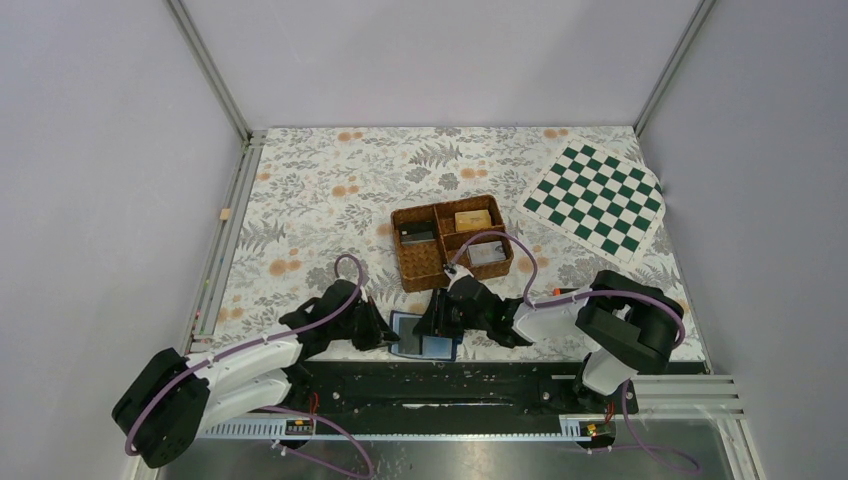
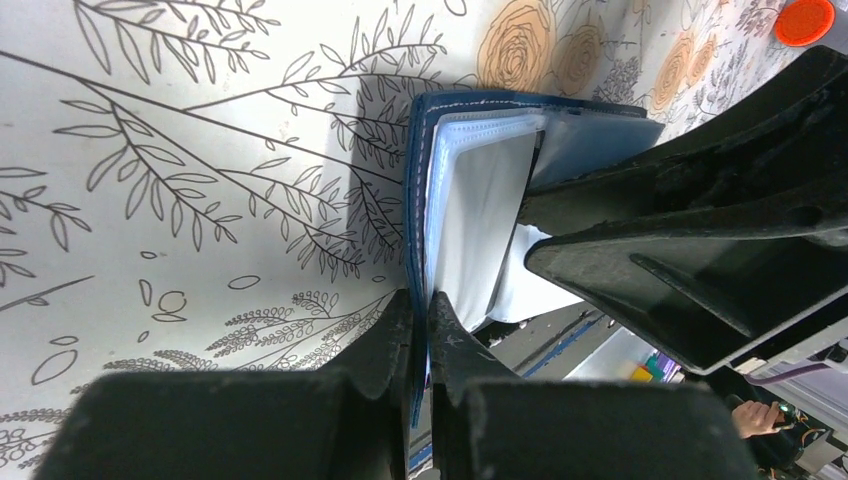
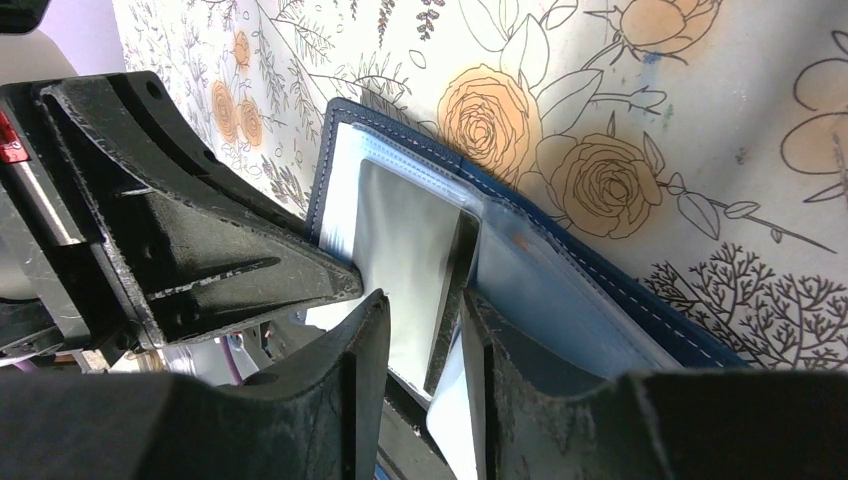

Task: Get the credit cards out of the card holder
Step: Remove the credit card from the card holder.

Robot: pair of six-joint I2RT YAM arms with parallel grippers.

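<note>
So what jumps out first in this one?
The open navy holder at the near table edge, hemmed in by both arms. The left fingers clamp its cover, and the right fingers straddle a sleeve inside. Behind it sits a wicker tray, and a green chessboard lies far right on the floral cloth.

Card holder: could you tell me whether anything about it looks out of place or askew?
Nothing looks damaged. The card holder lies open at the table's near edge, its cover pinched by the left gripper, and one inner leaf stands up between the right gripper's fingers.
</note>
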